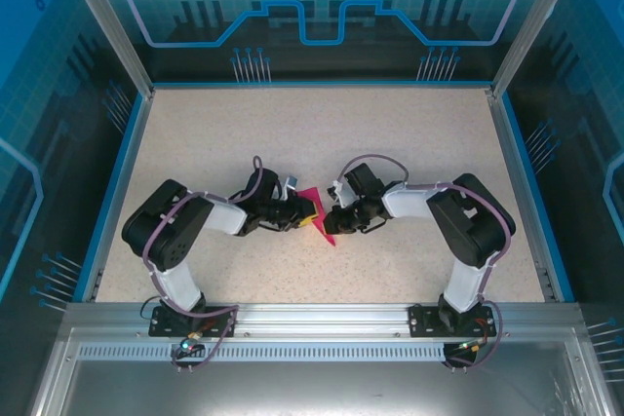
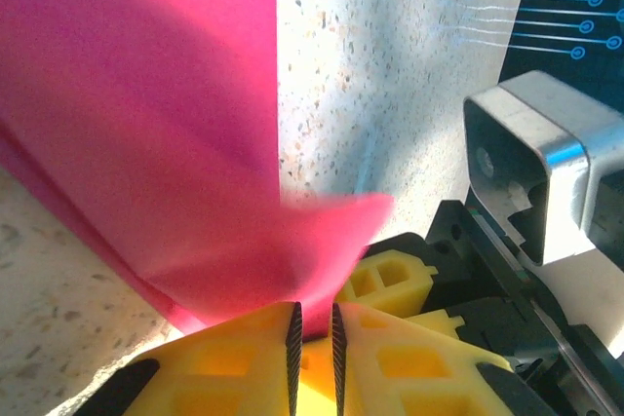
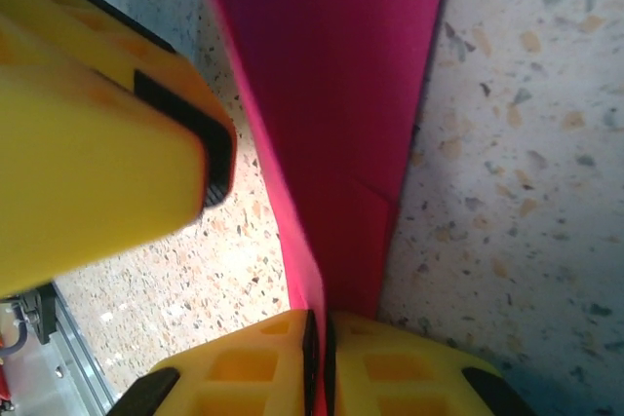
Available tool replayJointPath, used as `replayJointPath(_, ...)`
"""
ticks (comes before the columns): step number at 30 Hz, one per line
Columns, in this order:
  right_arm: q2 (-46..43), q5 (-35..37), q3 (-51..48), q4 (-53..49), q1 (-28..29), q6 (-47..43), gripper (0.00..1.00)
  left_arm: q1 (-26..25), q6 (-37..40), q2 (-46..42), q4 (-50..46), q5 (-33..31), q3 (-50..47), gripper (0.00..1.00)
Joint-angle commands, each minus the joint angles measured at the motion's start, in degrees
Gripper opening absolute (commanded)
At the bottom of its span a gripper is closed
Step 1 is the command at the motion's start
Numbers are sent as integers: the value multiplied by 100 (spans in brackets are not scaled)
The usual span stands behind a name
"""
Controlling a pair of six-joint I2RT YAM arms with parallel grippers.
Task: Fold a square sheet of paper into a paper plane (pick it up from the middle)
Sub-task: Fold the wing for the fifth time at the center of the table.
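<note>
Seen from above, a magenta-pink sheet of paper (image 1: pixel 318 213) lies near the middle of a speckled tabletop (image 1: pixel 322 133), a little toward the tabletop's near edge. It looks like a narrow wedge, with its point aimed at that near edge. The left gripper (image 1: pixel 298 213) reaches in from the tabletop's left half and the right gripper (image 1: pixel 332 220) from its right half, so the two nearly meet at the paper. In the left wrist view the yellow jaws are slightly open, with a curled edge of the pink paper at the fingertips. Most of the sheet rises away from the jaws at a slant, partly off the tabletop. In the right wrist view those jaws are closed, clamping an edge of the paper where two layers overlap along a crease. This looks like the middle of a fold, with the plane shape not yet finished. The next move probably calls for one gripper to anchor the sheet while the other carries its flap across and presses the crease flat. The two should not pull against each other, since such thin paper could slip or tear.
</note>
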Motion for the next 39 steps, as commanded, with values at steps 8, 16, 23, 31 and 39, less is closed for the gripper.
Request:
replayJointPath(8,-16,529,278,-617,224,-213,17,-126,17,142,34,59,12,18)
replayJointPath(16,-574,391,287,-861,165,-234,23,-126,58,186,-106,-6,66,18)
replayJointPath(23,-471,316,278,-866,162,-240,22,-130,60,191,-109,-11,68,18)
replayJointPath(31,-204,247,295,-788,182,-260,19,-127,71,158,-134,-16,74,18)
replayJointPath(39,-120,230,244,-769,199,-331,7,-134,74,92,-178,-51,56,18)
